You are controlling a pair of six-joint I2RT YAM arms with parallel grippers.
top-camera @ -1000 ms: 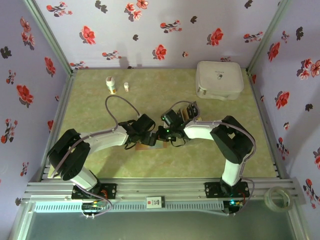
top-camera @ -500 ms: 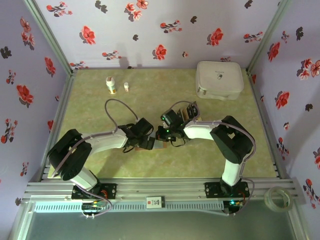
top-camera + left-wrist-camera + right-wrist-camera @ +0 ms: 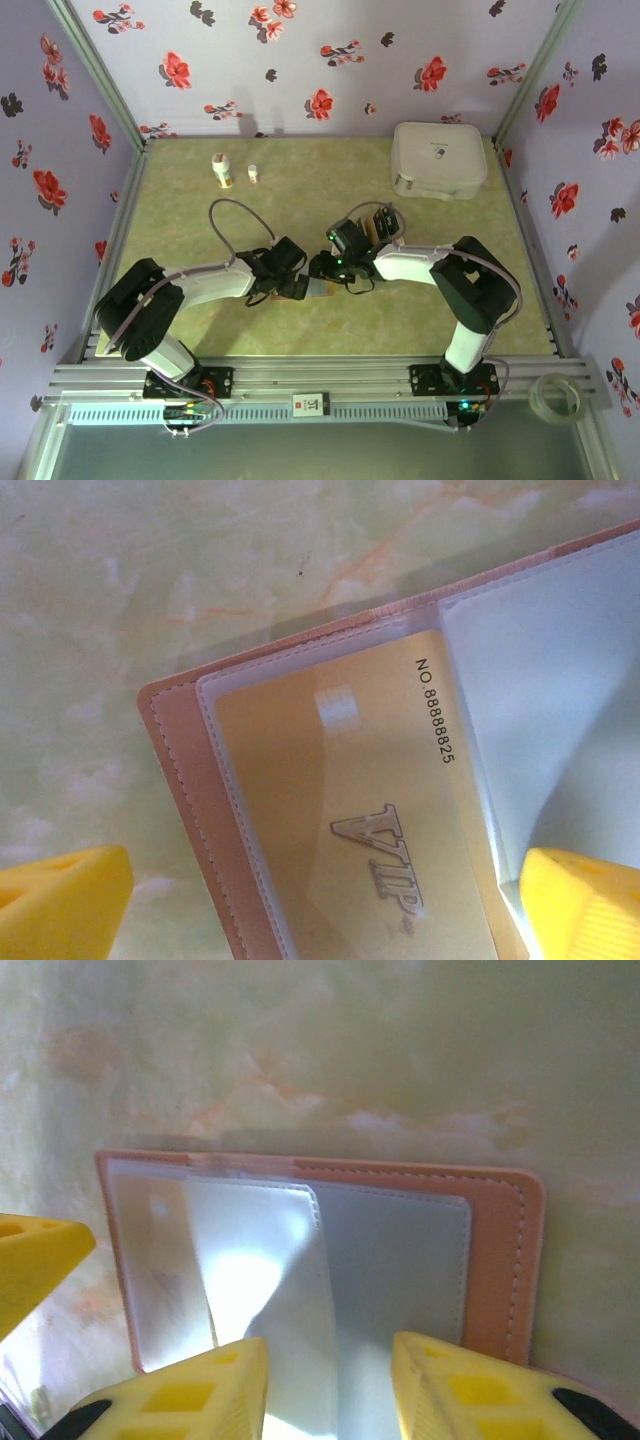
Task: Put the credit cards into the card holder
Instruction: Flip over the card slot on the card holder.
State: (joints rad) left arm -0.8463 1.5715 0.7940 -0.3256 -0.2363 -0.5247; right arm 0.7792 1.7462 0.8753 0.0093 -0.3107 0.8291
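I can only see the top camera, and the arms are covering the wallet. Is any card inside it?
Observer: Yes. The left wrist camera shows a gold card marked VIP, tucked under a clear sleeve in the wallet.
Kid: Is the left gripper pinching it?
Observer: No. The left gripper is wide open and is pinching nothing.
Kid: What about the right one?
Observer: The right wrist camera shows the right gripper open a little, with a loose see-through page of the wallet running into the gap.
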